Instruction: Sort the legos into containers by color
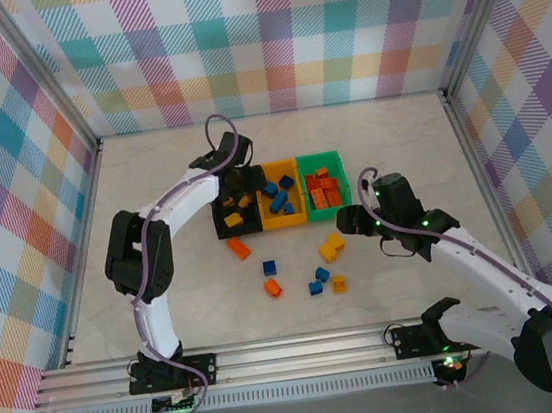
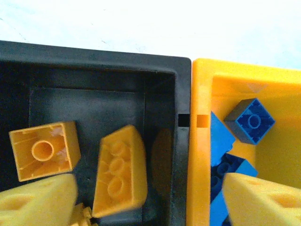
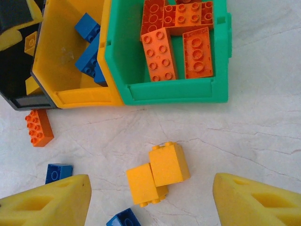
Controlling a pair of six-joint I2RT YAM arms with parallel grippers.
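The left gripper hung empty, its wedge-shaped yellow fingers spread wide over the smooth black bin. In that bin lay a square yellow brick and an oblong yellow brick. The right gripper gaped likewise above two touching yellow bricks on the pale table. Glossy blue bricks sat in the yellow-orange bin, and studded orange bricks in the green bin.
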